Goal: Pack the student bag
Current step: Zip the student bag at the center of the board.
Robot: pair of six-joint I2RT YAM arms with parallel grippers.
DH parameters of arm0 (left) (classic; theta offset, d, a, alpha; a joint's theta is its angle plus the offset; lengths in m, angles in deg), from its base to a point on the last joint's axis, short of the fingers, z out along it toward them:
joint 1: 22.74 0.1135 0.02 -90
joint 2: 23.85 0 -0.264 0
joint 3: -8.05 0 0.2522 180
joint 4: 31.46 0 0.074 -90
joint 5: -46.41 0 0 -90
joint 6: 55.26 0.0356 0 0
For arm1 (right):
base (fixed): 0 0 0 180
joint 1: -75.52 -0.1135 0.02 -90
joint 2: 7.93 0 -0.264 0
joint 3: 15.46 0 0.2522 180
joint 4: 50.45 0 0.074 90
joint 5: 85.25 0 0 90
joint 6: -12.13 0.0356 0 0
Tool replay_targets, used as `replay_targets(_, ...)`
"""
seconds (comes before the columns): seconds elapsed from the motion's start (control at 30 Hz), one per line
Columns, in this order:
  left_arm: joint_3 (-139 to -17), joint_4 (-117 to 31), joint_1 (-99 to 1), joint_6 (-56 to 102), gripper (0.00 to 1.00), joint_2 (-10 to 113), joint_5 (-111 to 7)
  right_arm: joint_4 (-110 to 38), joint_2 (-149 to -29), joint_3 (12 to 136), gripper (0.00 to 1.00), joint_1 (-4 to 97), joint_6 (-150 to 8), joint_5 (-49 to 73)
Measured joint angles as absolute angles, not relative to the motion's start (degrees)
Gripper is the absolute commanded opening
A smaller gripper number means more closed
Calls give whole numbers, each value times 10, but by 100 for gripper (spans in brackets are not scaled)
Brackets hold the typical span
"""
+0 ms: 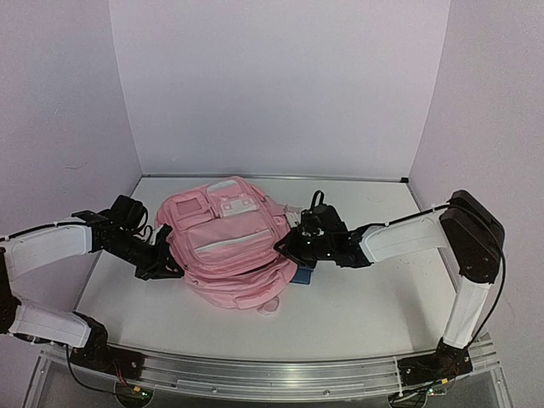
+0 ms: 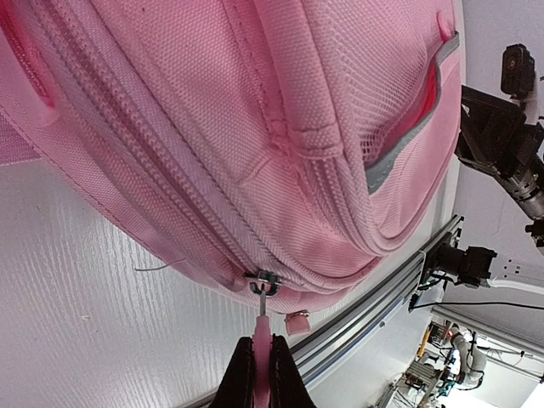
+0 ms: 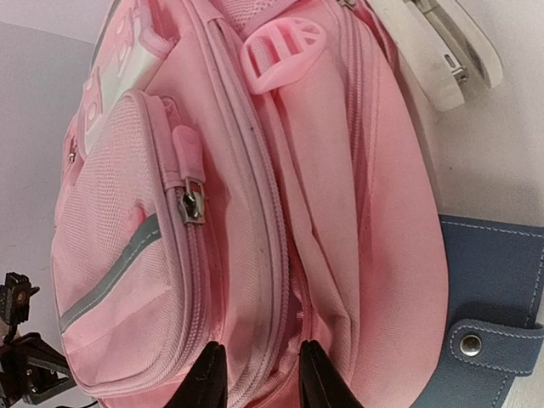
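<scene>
The student bag (image 1: 225, 242) lies flat in the middle of the table, pink with pale trim. My left gripper (image 1: 170, 262) sits at its left side. In the left wrist view it (image 2: 262, 344) is shut on a pink zip pull (image 2: 263, 327) hooked to a metal slider (image 2: 267, 279) on the bag's edge seam (image 2: 255, 127). My right gripper (image 1: 287, 245) is at the bag's right side. There its jaws (image 3: 259, 353) pinch a ridge of the bag's fabric (image 3: 255, 212) beside a partly gaping zip. Another front pocket zip pull (image 3: 189, 161) hangs free.
A blue pouch with a snap tab (image 3: 493, 297) lies partly under the bag's right edge (image 1: 306, 274). A white object (image 3: 442, 42) rests beside the bag's right edge. The metal rail (image 1: 272, 374) runs along the near table edge. White walls close off the back and sides.
</scene>
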State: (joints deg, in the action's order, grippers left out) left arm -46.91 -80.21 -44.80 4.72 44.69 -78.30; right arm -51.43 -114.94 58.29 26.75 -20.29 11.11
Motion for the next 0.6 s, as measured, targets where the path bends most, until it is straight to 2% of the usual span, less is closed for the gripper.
replay_targets(0.17, -469, -801, -448, 47, 0, 447, -791, -516, -1170, 600, 1, 268, -202, 122)
replay_targets(0.2, -469, -802, -448, 47, 0, 447, -792, -516, -1175, 602, 0, 269, -200, 125)
replay_targets(0.37, -473, -803, -474, 47, 0, 449, -783, -520, -1188, 606, 0, 271, -192, 132)
replay_targets(0.6, -528, -827, -570, 43, 0, 477, -751, -526, -1190, 606, 0, 276, -189, 131)
